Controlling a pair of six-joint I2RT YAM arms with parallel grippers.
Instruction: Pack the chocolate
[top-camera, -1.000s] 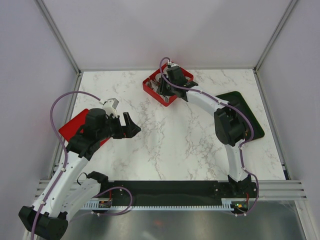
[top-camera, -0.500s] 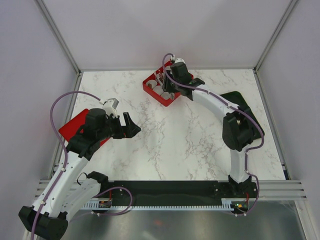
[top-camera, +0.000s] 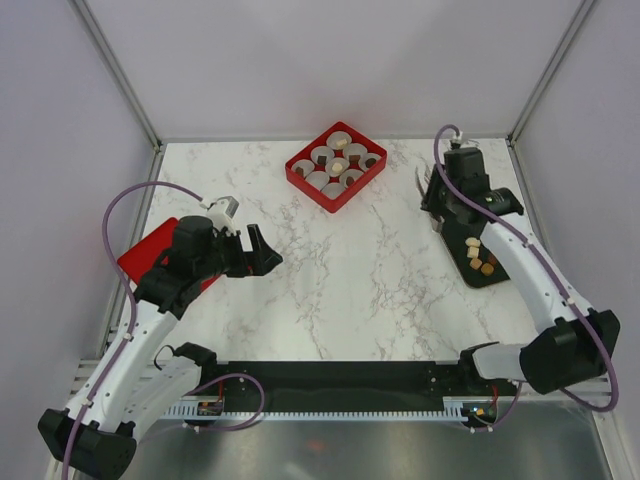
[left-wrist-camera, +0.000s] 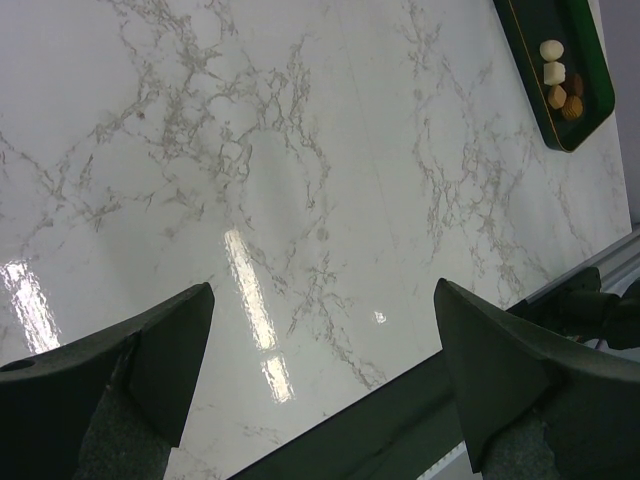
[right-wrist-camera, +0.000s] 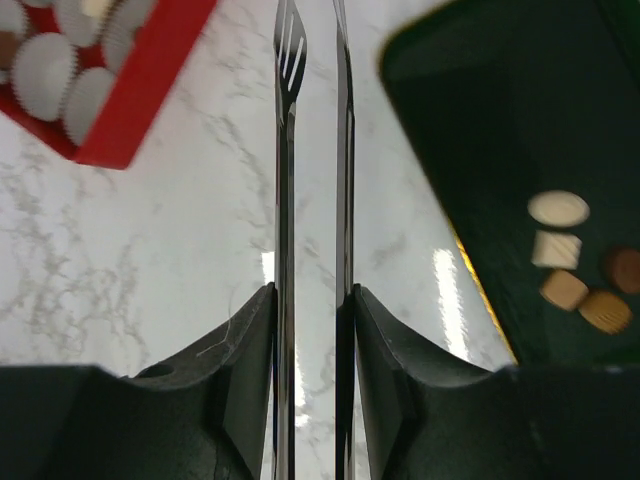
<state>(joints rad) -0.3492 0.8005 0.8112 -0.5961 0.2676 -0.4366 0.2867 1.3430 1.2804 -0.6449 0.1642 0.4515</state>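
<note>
**Now: tweezers held ready beside a tray of loose chocolate**

Seen from above, a white marble-patterned surface (top-camera: 350, 270) is shown with two robot arms.

- **Right jaws:** These are clamped on a pair of long metal tweezers (right-wrist-camera: 286, 200), whose thin blades stand slightly apart with nothing caught between the tips.
- **Left jaws:** These are spread wide and hold nothing, well apart from everything else.
- **Chocolate:** The chocolate (top-camera: 474, 252) lies as a small cluster of pieces on a dark green tray (right-wrist-camera: 470, 120) at the right side, just beside the tweezers. In the wrist view one pale oval, one cream square, one round brown piece and two tan blocks can be made out.
- **Box:** A square red box (top-camera: 312, 190) is set at the far middle and filled with white pleated paper cups (top-camera: 322, 155). Most cups seem to hold a piece already.

Several slips can be expected from here.

- The blades are smooth, narrow and springy, so a small rounded piece could be squeezed out sideways.
- The surface looks hard and glossy, so a dropped piece would likely skid or roll.
- The cups appear thin and light, so one could be tipped or dragged by a tip lowered off-centre.
- The tweezers might also twist in the grip if pressed against the tray.
</note>
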